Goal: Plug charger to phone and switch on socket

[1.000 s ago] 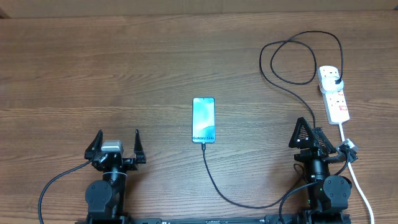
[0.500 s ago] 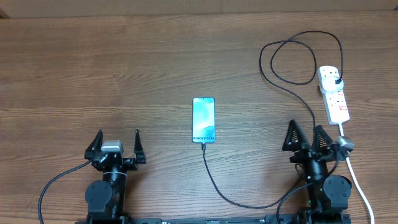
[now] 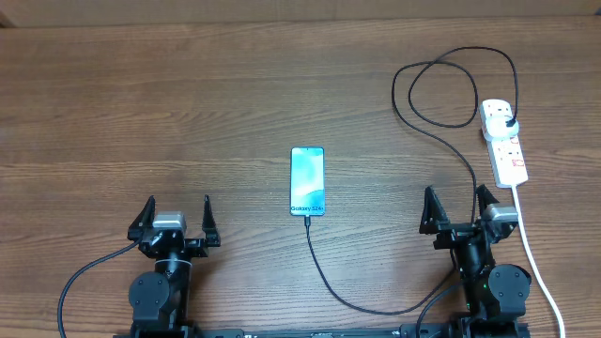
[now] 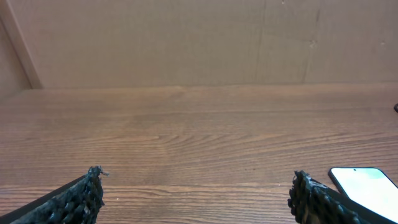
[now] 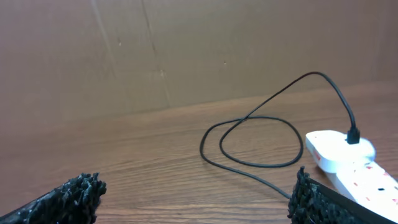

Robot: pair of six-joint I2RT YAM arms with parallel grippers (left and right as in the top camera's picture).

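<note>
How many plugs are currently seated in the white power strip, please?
1: the charger's white plug sits at the far end of the power strip. Nothing else is plugged into it, as far as the overhead view shows.

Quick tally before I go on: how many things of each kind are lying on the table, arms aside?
Phone: 1
Black charger cable: 1
White power strip, with its white cord: 1
Total: 3
</note>
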